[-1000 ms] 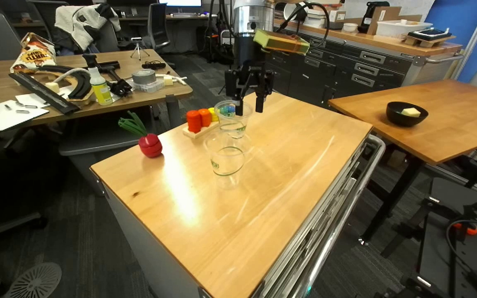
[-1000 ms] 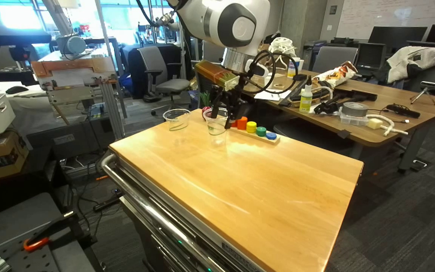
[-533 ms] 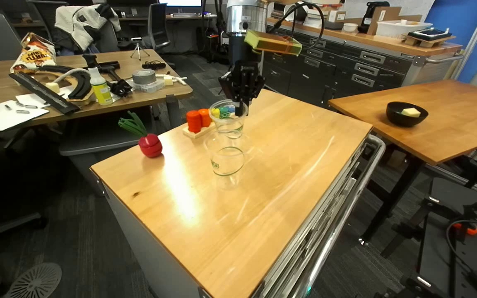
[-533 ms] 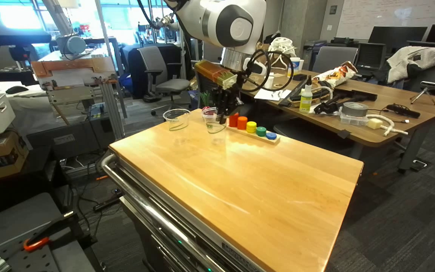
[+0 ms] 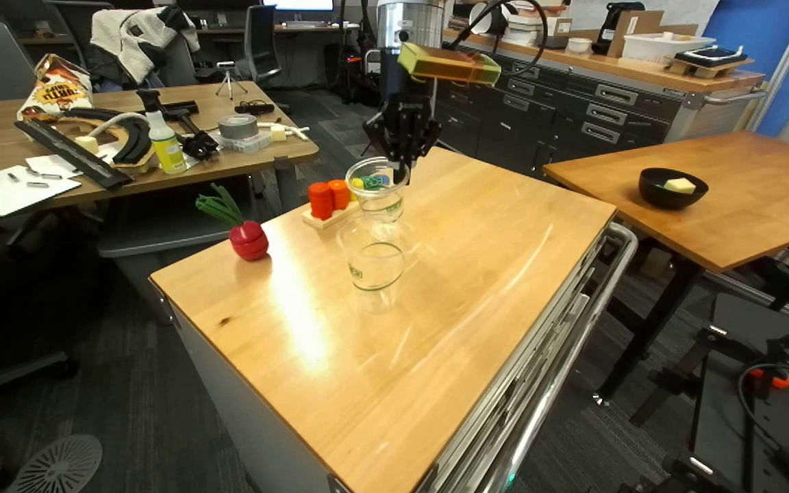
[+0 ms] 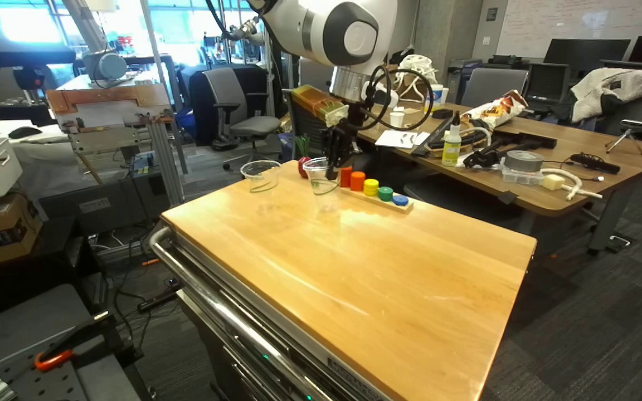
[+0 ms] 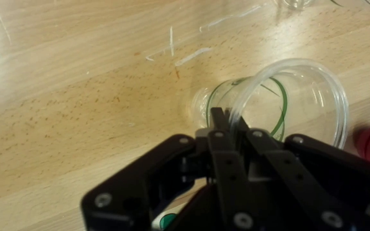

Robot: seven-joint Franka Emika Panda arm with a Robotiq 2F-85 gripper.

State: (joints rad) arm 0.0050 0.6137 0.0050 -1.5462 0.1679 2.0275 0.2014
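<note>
A clear plastic cup (image 5: 371,197) with a green band is gripped at one side of its rim. In the wrist view my gripper (image 7: 226,116) has one finger inside the cup (image 7: 341,106) and one outside, pinching the wall. An exterior view shows the black gripper (image 6: 332,170) over the near side of this cup (image 6: 317,185). Whether the cup's base touches the tabletop I cannot tell. A matching clear cup (image 5: 375,268) stands close by, seen also in an exterior view as a cup (image 6: 259,179) beside the held one.
A red toy beet (image 5: 249,241) with green leaves stands near the table edge. Close to the held cup lies a wooden pegboard with coloured discs (image 6: 371,188). A black bowl (image 5: 672,197) is on a neighbouring table. A cluttered desk (image 6: 572,195) stands behind.
The fingers, apart a second ago, have come together on the cup's wall. The held cup and gripper have shifted slightly, the cup's rim standing a little higher in an exterior view.
</note>
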